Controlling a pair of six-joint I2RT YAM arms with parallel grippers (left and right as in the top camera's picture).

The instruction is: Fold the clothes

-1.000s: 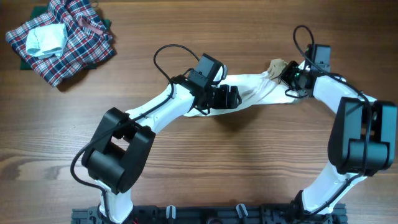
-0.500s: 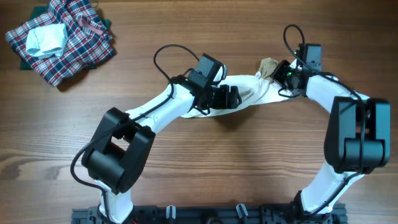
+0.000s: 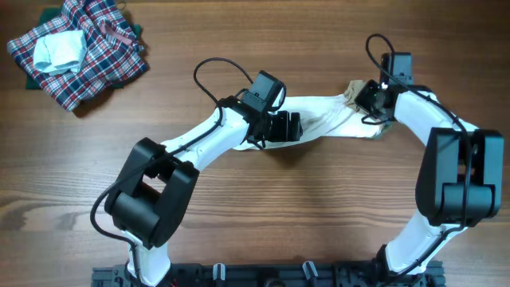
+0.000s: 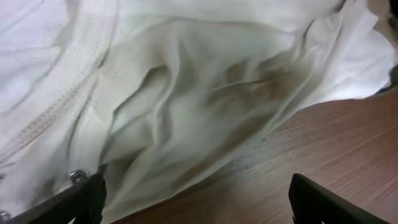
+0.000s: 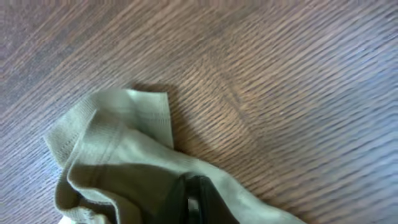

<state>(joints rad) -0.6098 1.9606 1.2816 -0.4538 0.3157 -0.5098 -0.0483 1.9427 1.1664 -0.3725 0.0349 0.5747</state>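
Garment [image 3: 331, 119] is seen unfolded on the surface [image 3: 255, 207], beneath left fingers [image 4: 323, 205] spread wide and empty, with right fingers [image 5: 194, 200] clamped on its tan end; folding is judged barely begun

A brown wood-grain bench [image 3: 319, 207] is shown from above. In the upper left corner of the frame a red, blue and white plaid heap [image 3: 100, 60] is piled on it, and a dark green cloth edge [image 3: 21, 77] is seen beneath the heap. Across the upper middle a white garment [image 3: 331, 119] is stretched in a crumpled band over the wood, with its tan end [image 3: 355, 86] turned toward the upper right.
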